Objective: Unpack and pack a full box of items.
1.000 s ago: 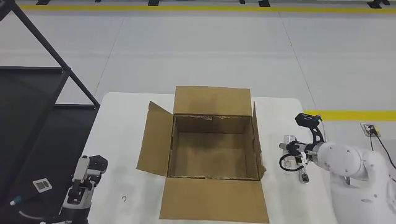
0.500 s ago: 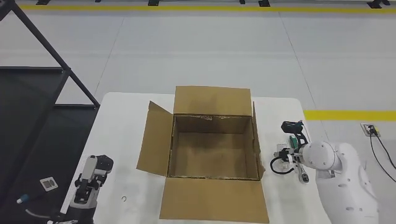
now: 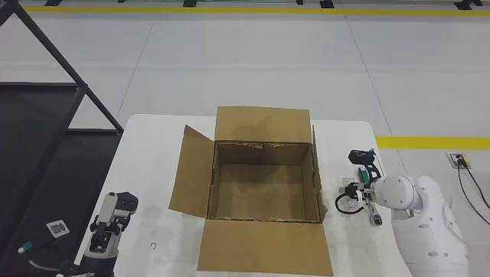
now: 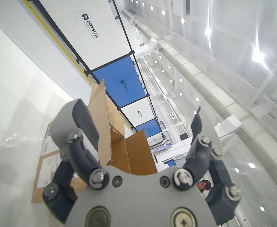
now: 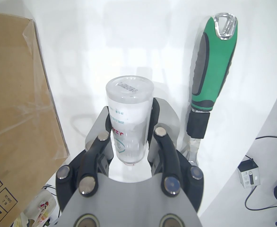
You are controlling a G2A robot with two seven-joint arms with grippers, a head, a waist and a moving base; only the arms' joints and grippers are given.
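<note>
An open cardboard box (image 3: 263, 153) stands mid-table with its flaps spread, and nothing shows on its floor. To its right my right gripper (image 3: 354, 193) hangs low over the table. The right wrist view shows this gripper (image 5: 131, 119) opening around a clear plastic bottle (image 5: 129, 90), base pointing away from the wrist. A green-handled tool (image 5: 211, 72) lies on the table beside it, also visible from above as the tool (image 3: 363, 174). My left gripper (image 3: 121, 200) is at the table's front left corner. Seen from its wrist, this gripper (image 4: 140, 121) is open, tilted upward, holding nothing.
The box's side (image 5: 18, 90) rises close beside the bottle. A small white item (image 3: 375, 219) lies by the right arm, and a small hook (image 3: 153, 246) lies on the white table (image 3: 153, 170) near the left arm. A black frame (image 3: 46, 124) stands left of the table.
My right arm has come down, its gripper now opening around the bottle. The left arm has shifted slightly.
</note>
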